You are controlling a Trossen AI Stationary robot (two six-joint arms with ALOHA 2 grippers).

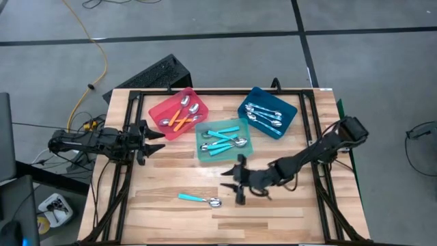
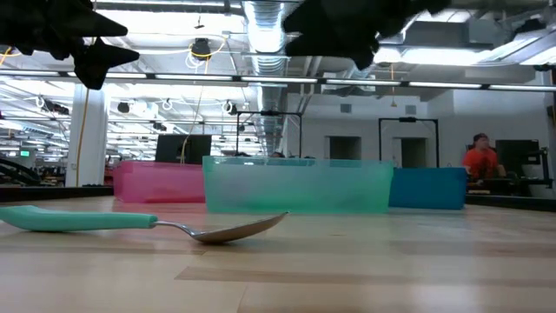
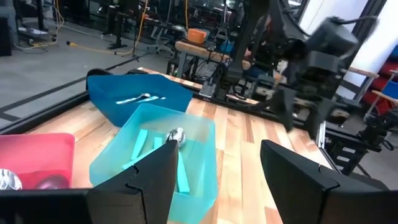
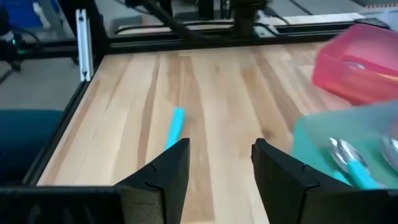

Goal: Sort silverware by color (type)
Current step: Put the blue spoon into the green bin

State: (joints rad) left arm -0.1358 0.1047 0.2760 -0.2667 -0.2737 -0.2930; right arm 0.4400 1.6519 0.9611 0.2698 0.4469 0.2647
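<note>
One teal spoon (image 1: 200,199) lies alone on the table (image 1: 287,205), well in front of the teal tray (image 1: 224,141), bowl pointing toward the right arm's side. In the low view it rests flat on the wood (image 2: 130,223), with nothing touching it.

The teal tray holds several teal spoons (image 1: 225,142). Left of it and touching it, the red tray (image 1: 179,113) holds orange spoons (image 1: 181,117). Right of it, the blue tray (image 1: 268,111) holds pale spoons (image 1: 263,116).

The right gripper (image 1: 237,184) hovers just in front of the teal tray, between the tray and the lone spoon; its fingers (image 4: 168,168) are spread and hold nothing.

The left gripper (image 1: 151,141) waits left of the teal tray, near the red tray's front corner, fingers (image 3: 155,174) parted and empty.
</note>
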